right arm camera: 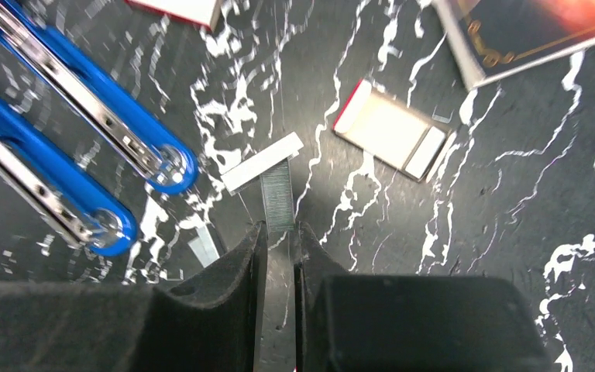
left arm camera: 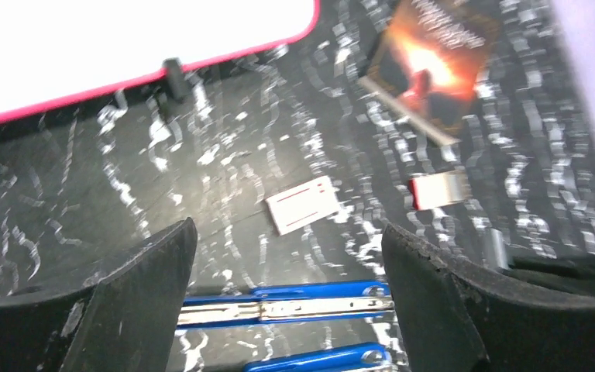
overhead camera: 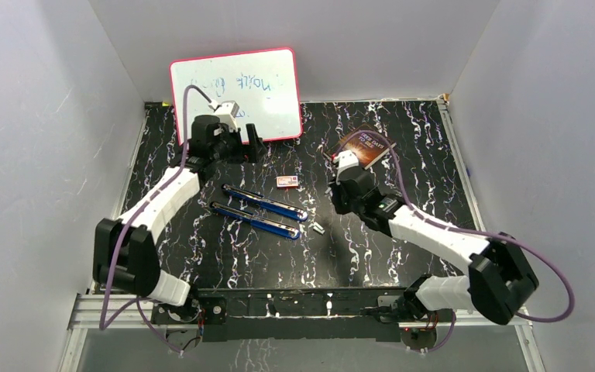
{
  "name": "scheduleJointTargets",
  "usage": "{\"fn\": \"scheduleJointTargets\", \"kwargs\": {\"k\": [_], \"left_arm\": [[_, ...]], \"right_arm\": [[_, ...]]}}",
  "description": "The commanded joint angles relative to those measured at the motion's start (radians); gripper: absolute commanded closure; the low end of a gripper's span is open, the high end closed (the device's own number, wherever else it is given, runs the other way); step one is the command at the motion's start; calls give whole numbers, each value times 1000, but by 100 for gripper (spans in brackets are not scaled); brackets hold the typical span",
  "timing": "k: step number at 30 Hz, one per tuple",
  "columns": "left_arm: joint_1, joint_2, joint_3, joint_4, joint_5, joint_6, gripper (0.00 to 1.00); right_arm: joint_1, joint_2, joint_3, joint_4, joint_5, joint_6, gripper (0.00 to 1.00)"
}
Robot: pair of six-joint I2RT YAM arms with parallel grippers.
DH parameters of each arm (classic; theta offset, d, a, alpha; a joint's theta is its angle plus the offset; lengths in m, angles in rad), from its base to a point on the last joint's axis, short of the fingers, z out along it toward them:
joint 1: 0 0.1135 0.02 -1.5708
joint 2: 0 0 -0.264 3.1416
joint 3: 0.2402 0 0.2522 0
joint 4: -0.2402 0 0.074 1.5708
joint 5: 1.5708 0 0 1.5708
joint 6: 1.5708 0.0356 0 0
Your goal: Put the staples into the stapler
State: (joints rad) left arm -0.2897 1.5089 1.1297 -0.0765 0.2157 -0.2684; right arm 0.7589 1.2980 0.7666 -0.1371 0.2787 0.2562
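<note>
Where your right pincer (right arm camera: 279, 232) narrows to a slit, you have a grey staple strip (right arm camera: 277, 190) pinched by its near end between the two tips. Its long axis runs straight out along the line of the fingers, pointing away from your wrist. Its far end meets a paler second strip (right arm camera: 262, 161), which sits crosswise at a slant, up off the counter (right arm camera: 511, 232) with it. The held strip is lifted, not resting on the counter. A short pale piece (right arm camera: 201, 249), too blurred to name, lies just left of the fingertips.

To the left in that view is the stapler (right arm camera: 93, 105), opened flat into two blue halves side by side. Their bright metal channels face up, and their rounded ends are near the strips but apart from them. From above, both halves run from upper left to lower right, those ends pointing toward your right pincer.

On the other side of the strips lies a small white box with a red end (right arm camera: 391, 139), and past it the corner of a dark book (right arm camera: 511, 39). A white box with a pink label (overhead camera: 287, 182) sits just beyond the stapler, between the two arms.

Your left pincer (left arm camera: 287, 232) is spread wide and holds nothing. It hovers over the counter near the red-framed whiteboard (overhead camera: 236, 93), well apart from the staples.
</note>
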Motion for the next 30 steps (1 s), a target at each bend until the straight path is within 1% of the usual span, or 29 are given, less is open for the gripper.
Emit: {"fn": "scheduleJointTargets", "kwargs": {"k": [1, 7, 9, 14, 17, 22, 25, 27, 28, 30], "left_arm": [[5, -132, -75, 275, 203, -96, 11], [7, -189, -215, 504, 338, -189, 11], [7, -195, -243, 524, 365, -202, 11], [7, -163, -206, 386, 378, -168, 12], [7, -147, -187, 328, 369, -144, 12], [7, -110, -156, 265, 342, -126, 12], [7, -89, -139, 244, 334, -126, 12], [7, -77, -133, 236, 337, -126, 12], [7, -73, -130, 234, 338, -126, 12], [7, -60, -123, 219, 337, -126, 13]], "right_arm": [[-15, -98, 17, 79, -11, 20, 89], [-15, -159, 22, 86, -83, -18, 89], [-16, -158, 24, 69, -107, -30, 89], [-15, -6, 45, -86, -154, -60, 88], [-16, 88, 67, -196, -139, -45, 88], [-16, 32, 29, -186, -61, -3, 89], [-16, 35, 58, -236, -11, -16, 89], [-15, 48, 91, -271, -20, -35, 89], [-15, 55, 102, -281, -48, -52, 89], [-16, 80, 125, -302, -152, -111, 88]]}}
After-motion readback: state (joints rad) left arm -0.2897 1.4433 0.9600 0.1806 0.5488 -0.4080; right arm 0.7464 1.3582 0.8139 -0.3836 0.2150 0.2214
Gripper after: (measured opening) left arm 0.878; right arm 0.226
